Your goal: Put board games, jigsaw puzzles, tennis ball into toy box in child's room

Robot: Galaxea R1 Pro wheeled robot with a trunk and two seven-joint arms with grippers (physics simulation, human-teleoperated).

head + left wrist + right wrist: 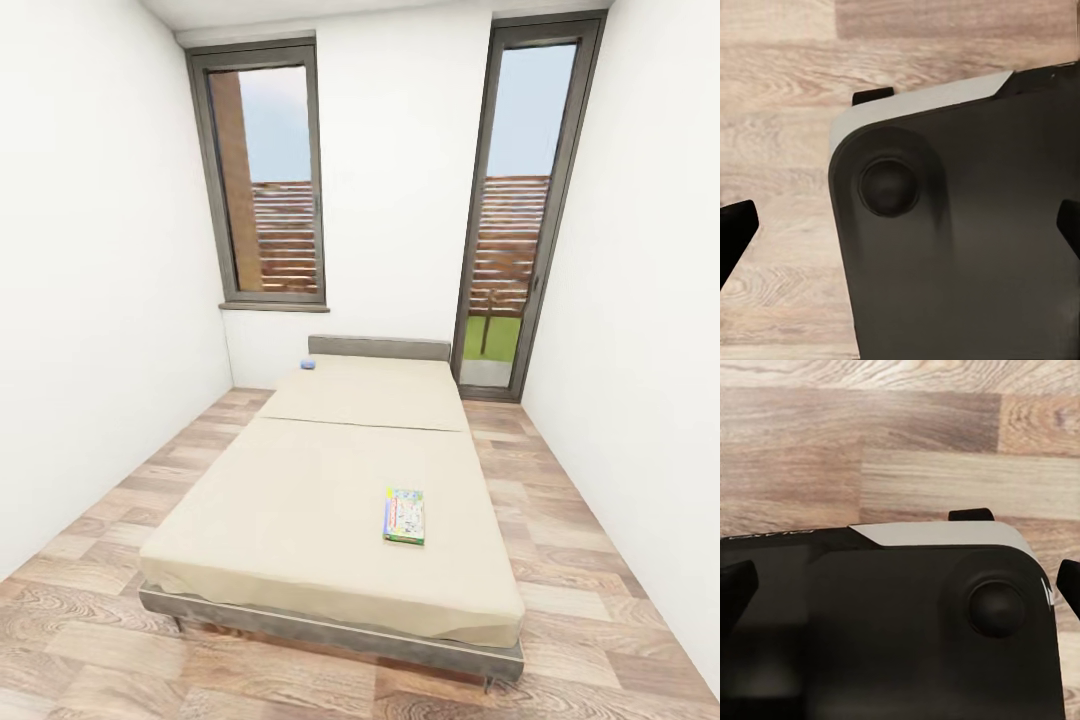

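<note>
Beige and plain, the mattress of the bed [300, 500] lay straight ahead at twelve o'clock, its long axis running away from me toward a low grey headboard [379, 347]. A green game [404, 516], flat and printed, rested on the near end, slightly toward one o'clock, long axis roughly along the bed. A smaller blue game [307, 364] sat at the far end near the headboard, toward eleven o'clock, too small to read. By my judgement the right arm was the nearer one for the green game.

Both wrist cameras looked down past my dark, smooth base housing at wood-grain plank floor [780, 97]. Left fingers [735, 225] and right fingers [736, 581] showed as dark tips at the frame edges, wide apart with nothing between them.
</note>
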